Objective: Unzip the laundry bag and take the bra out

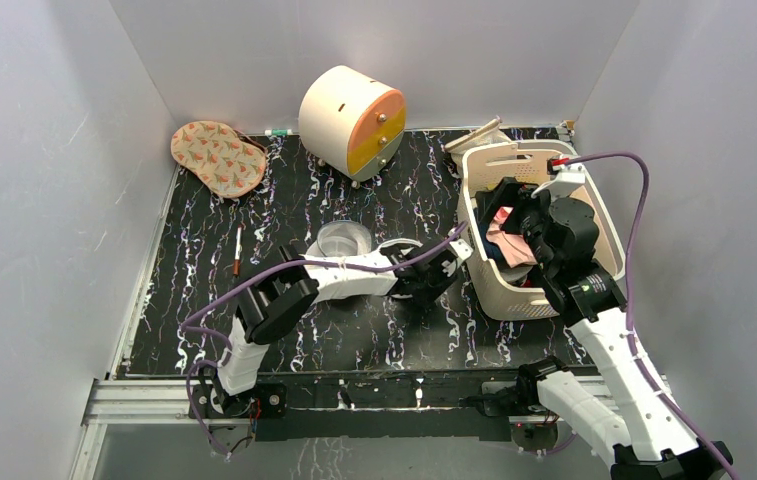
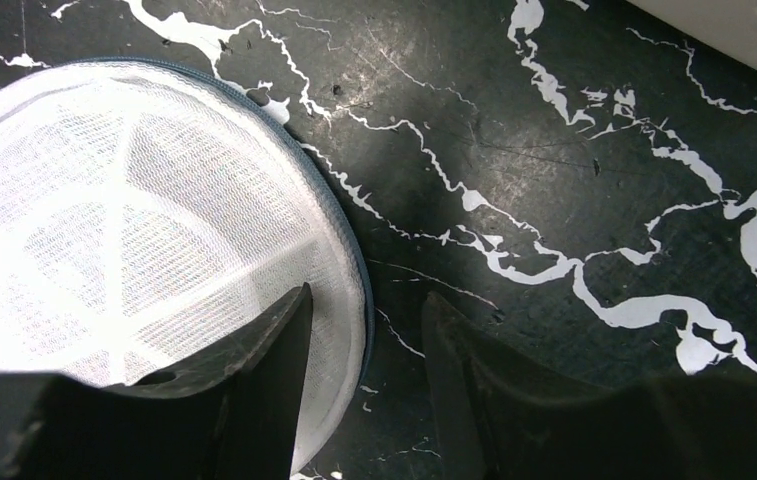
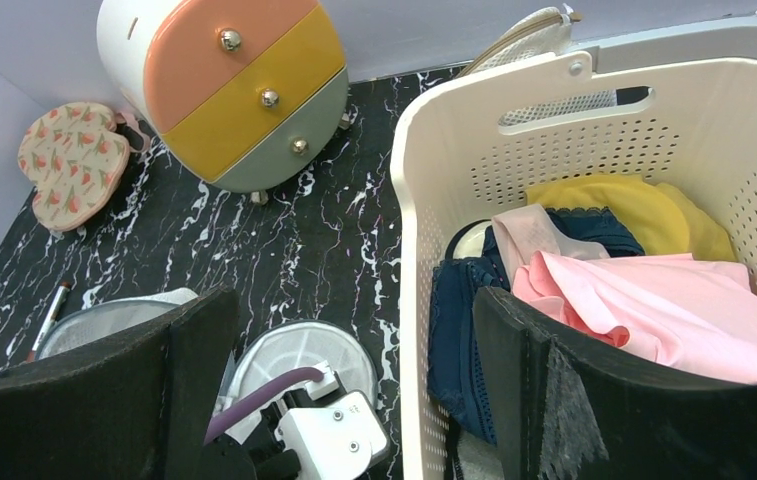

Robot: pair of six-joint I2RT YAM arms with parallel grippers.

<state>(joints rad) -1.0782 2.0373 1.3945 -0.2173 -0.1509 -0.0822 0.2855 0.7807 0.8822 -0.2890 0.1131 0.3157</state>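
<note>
Two tools open: left tool straddles laundry bag rim; right tool hovers over basket. Zipper pull unseen: locate before closing.

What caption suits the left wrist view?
Left gripper, jaws apart, over the zippered rim of the white laundry bag.

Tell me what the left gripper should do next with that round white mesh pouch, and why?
Probably lower and close the left gripper on the round white mesh laundry bag: its blue-edged rim lies between the open jaws.
</note>
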